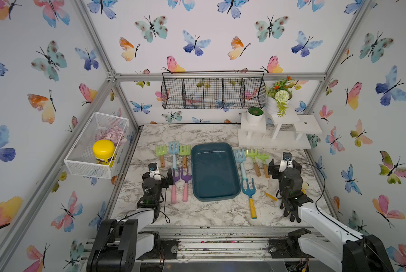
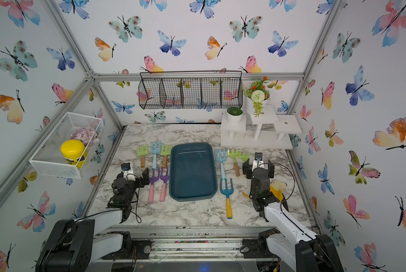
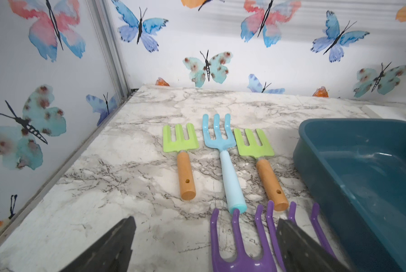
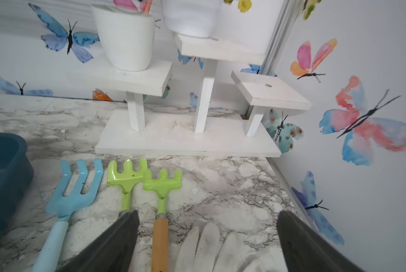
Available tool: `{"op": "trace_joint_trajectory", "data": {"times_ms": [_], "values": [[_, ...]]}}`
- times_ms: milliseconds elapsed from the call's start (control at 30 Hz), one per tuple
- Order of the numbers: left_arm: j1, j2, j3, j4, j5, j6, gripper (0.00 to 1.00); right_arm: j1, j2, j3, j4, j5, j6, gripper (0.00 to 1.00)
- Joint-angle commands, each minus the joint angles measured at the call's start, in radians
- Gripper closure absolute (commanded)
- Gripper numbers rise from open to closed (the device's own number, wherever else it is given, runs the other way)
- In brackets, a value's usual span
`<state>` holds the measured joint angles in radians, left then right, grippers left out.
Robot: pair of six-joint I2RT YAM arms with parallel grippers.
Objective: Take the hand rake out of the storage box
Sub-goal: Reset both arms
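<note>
Left gripper (image 3: 206,220) and right gripper (image 4: 209,213): both have jaws wide apart, holding nothing.
The left one hangs over two purple hand rakes (image 3: 244,262) lying on the table (image 1: 197,216), just beside the storage box (image 1: 215,174). The right one hangs over a green rake (image 4: 162,183) and a white glove (image 4: 209,242). The blue box sits in the middle, between both arms.

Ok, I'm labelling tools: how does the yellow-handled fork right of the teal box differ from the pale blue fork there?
The yellow-handled fork has a darker blue head and contrasting handle; the pale blue fork is light blue throughout. The yellow-handled fork lies nearer the robot; the pale blue fork lies farther back. Both have three tines, lie flat on the table beside the storage box, tines toward the back wall.
</note>
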<state>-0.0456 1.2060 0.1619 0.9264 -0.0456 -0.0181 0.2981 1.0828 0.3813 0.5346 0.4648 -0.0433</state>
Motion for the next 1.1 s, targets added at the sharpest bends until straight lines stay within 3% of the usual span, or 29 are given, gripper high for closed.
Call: {"op": "trace_joint_trajectory", "data": {"times_ms": [0,300,433,600,700,800,1067], "values": [[0.011,0.050,-0.017,0.140,0.011,0.017,0.02,-0.037,0.081,-0.012,0.152,-0.127,0.040,0.02],[0.048,0.208,0.043,0.171,0.105,0.020,0.02,-0.138,0.309,-0.076,0.451,-0.181,0.044,0.02],[0.046,0.201,0.048,0.148,0.104,0.022,0.02,-0.192,0.383,-0.105,0.534,-0.213,0.101,0.02],[0.046,0.198,0.050,0.137,0.099,0.022,0.02,-0.203,0.517,-0.160,0.776,-0.233,0.092,0.02],[0.044,0.198,0.048,0.137,0.095,0.022,0.02,-0.203,0.477,-0.132,0.644,-0.228,0.104,0.02],[0.043,0.198,0.048,0.138,0.092,0.023,0.02,-0.203,0.502,-0.145,0.715,-0.224,0.091,0.02],[0.036,0.198,0.050,0.136,0.078,0.026,0.02,-0.203,0.485,-0.137,0.668,-0.224,0.095,0.02]]}}
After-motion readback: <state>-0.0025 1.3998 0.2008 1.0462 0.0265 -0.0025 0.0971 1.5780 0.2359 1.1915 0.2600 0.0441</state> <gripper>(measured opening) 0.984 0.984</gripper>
